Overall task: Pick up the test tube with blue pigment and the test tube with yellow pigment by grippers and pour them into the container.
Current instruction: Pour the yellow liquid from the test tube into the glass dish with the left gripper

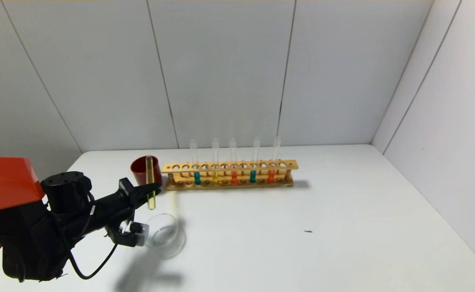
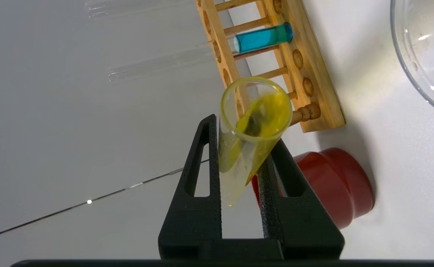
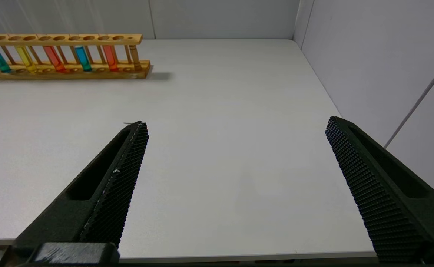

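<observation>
My left gripper (image 1: 152, 189) is shut on the test tube with yellow pigment (image 1: 150, 182), which is tipped mouth-down in front of the red cup, just behind and above the container (image 1: 165, 236), a clear glass dish. In the left wrist view the tube (image 2: 254, 122) sits clamped between the black fingers (image 2: 207, 159), with its yellow-stained open mouth showing. A test tube with blue pigment (image 1: 197, 177) stands in the wooden rack (image 1: 229, 166); a second blue one (image 1: 253, 175) stands further right. My right gripper (image 3: 237, 126) hangs open over the table's near right part, holding nothing.
A dark red cup (image 1: 140, 170) stands at the rack's left end, right behind the held tube. The rack also holds a yellow tube (image 1: 215, 177) and two orange tubes (image 1: 234, 177). Grey walls enclose the back and right. A small dark speck (image 1: 308, 231) lies mid-table.
</observation>
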Available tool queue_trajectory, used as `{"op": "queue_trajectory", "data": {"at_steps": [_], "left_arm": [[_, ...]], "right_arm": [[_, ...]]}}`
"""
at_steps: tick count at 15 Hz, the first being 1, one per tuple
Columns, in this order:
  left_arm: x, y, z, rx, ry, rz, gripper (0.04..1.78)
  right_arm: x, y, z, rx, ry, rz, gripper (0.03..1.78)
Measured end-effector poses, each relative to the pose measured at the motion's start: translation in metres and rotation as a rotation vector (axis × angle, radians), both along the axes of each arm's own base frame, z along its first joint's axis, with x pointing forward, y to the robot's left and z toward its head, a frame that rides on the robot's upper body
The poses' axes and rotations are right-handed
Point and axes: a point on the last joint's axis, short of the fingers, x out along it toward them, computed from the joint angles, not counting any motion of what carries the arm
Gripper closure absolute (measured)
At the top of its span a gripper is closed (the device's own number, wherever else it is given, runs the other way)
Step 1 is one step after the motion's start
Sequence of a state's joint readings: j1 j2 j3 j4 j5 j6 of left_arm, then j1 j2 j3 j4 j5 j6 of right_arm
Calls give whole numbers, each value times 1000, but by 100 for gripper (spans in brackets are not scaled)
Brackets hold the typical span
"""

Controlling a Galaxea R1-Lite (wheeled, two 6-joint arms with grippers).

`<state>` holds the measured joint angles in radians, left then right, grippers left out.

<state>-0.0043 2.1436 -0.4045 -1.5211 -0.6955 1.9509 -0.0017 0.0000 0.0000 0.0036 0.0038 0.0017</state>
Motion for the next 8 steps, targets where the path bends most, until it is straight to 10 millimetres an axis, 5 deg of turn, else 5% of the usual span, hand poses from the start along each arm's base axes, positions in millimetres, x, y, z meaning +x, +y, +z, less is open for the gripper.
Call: {"op": "queue_trajectory", "data": {"at_steps": [8], "left_arm": [[2, 0, 0, 49, -45, -10, 149]], "right_arm": [[0, 0, 0, 0, 0, 0, 6]]}}
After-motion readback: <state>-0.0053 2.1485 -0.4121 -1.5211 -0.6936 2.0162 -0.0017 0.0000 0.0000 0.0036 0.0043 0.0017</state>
